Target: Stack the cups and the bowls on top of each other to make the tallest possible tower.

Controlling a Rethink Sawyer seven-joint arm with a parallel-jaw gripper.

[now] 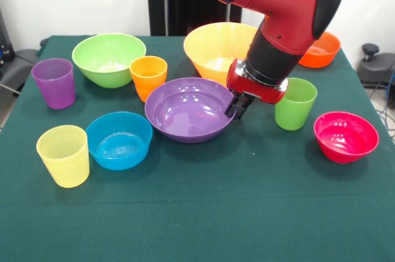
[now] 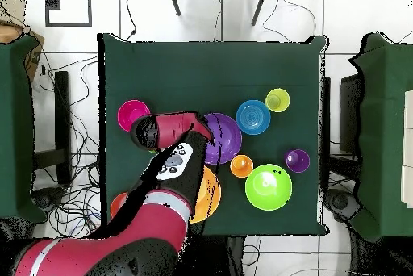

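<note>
Cups and bowls all sit apart on the green table [image 1: 203,212], with no tower begun: the purple bowl [image 1: 185,110] lies at the middle, the orange-yellow bowl [image 1: 216,49] behind it. My gripper [image 1: 237,106] hangs at the purple bowl's rim on the green cup's [image 1: 295,104] side. My fingers point down close together, and I cannot tell whether they pinch the rim.
</note>
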